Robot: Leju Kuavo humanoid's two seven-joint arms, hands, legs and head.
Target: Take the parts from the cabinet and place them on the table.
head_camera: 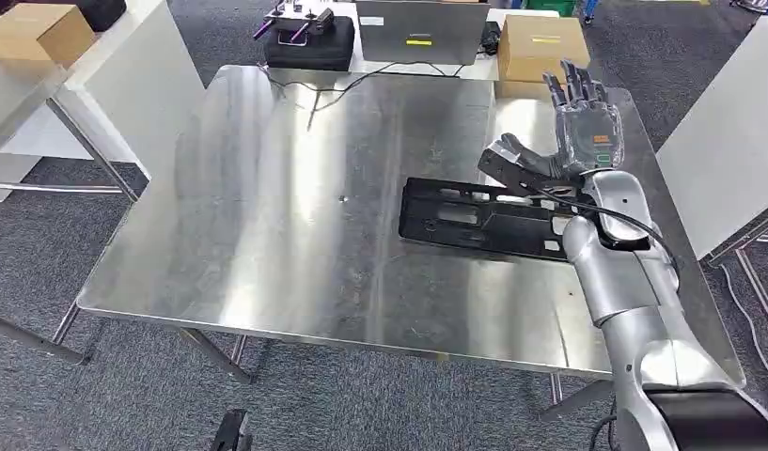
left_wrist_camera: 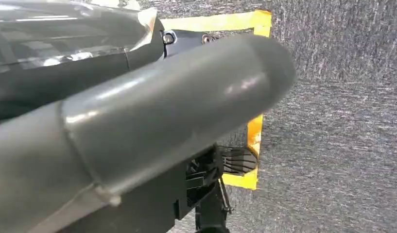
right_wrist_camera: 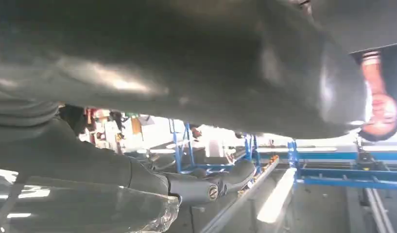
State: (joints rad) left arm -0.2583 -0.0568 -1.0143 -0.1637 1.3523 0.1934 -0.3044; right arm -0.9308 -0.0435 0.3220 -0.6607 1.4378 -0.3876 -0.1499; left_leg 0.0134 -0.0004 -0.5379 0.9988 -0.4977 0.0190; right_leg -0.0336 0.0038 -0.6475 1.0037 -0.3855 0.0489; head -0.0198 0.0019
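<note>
on the steel table [head_camera: 267,188] in the head view, 1 long black plastic part [head_camera: 474,218] lies flat toward the right side, while the right hand [head_camera: 568,132] hangs above its right end, fingers spread and upright, thumb out toward the part, holding nothing. 2 cardboard boxes [head_camera: 541,45] and a black case [head_camera: 310,39] sit beyond the far edge. from the left wrist view, the left hand [left_wrist_camera: 138,126] looms over grey carpet and yellow floor tape [left_wrist_camera: 254,87]; whether its fingers are spread or closed i cannot tell. from the right wrist view, the right thumb [right_wrist_camera: 186,63] crosses a blurred workshop.
</note>
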